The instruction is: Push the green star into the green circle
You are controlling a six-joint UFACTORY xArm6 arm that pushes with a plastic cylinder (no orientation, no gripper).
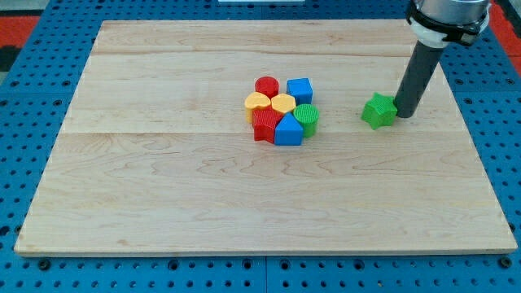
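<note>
Our tip [404,113] sits right of centre in the frame, the bare rod holding nothing, its end pressed against or just beside the right edge of the green star [378,111]. So the star lies directly to the view's left of us, and the green circle [307,119] lies further left again, a touch lower: tip, star and circle are nearly in one line, which suits a straight leftward push. Bare board lies between star and circle, nothing in the lane. The circle is the rightmost piece of a tight cluster at frame centre: blue block [288,130] touching it on its left, blue cube [299,89] just above, two yellow blocks [271,103], red block [266,85] at the top, red block [264,125] at lower left. We judge the risk is overshoot shoving the whole cluster. Board edges [488,187] are well apart from the path.
</note>
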